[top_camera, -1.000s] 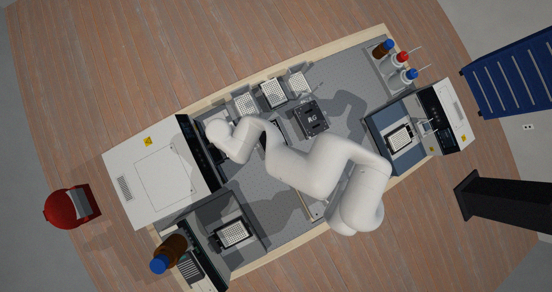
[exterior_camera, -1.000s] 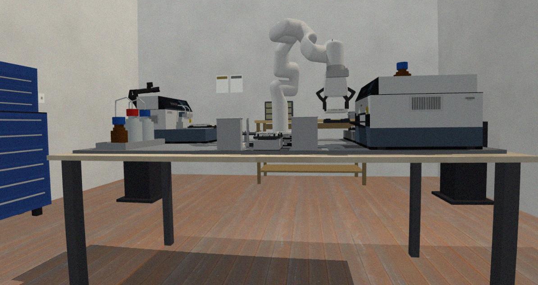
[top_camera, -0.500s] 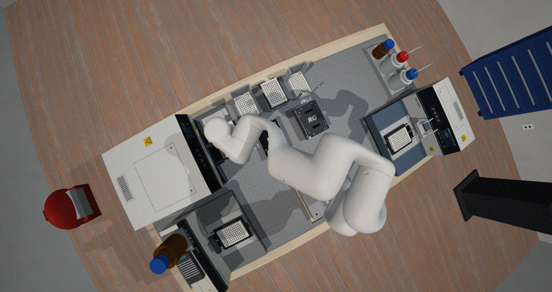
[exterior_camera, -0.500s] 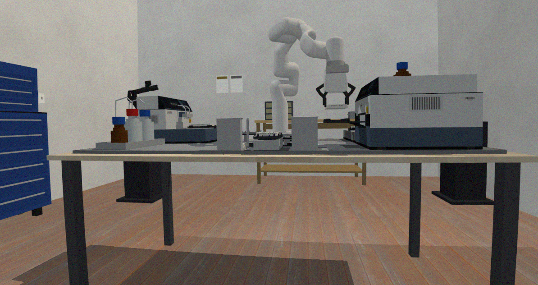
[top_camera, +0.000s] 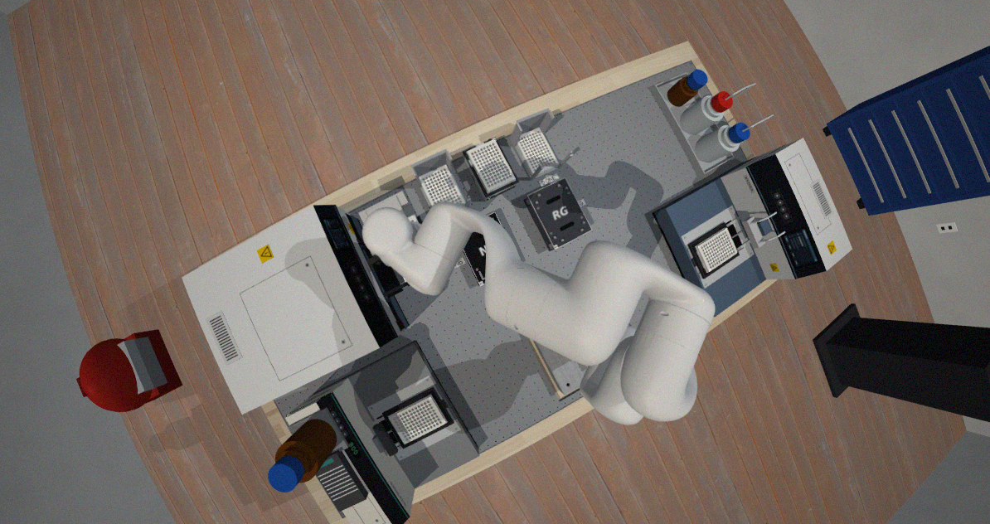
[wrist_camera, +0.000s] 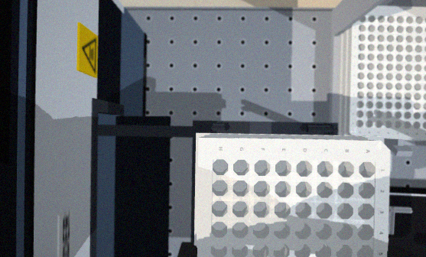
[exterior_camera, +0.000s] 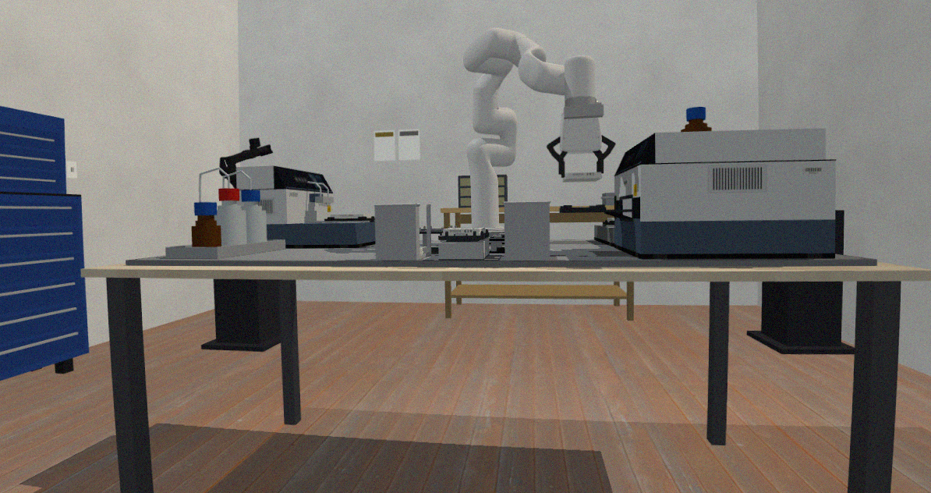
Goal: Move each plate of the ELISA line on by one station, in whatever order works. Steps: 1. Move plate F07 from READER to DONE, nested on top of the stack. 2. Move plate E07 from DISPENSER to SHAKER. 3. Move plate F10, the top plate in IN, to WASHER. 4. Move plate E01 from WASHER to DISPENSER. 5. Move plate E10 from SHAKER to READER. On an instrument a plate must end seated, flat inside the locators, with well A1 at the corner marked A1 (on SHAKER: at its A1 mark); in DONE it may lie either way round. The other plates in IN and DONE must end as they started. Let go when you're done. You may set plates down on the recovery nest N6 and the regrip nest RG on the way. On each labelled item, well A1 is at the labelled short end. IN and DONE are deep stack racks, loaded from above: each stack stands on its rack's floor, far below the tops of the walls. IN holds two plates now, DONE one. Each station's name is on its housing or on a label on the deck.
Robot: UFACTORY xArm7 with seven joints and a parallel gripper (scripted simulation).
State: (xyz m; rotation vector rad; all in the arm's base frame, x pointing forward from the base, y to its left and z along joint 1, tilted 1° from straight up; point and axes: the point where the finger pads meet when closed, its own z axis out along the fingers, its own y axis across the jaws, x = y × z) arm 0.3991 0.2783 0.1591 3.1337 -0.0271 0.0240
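Observation:
My gripper is shut on a white well plate and holds it level above the deck, just in front of the big white READER. In the wrist view the plate fills the lower right, with the A column at its right end; I cannot read its label. The reader's dark tray below it holds no plate. In the overhead view my wrist hides the gripper and the plate. A rack with a plate deep inside stands just beyond the held plate.
Two deep racks flank a station holding a plate. More plates sit on the instruments at the right and front. The RG nest is empty. Bottles stand at the far corner.

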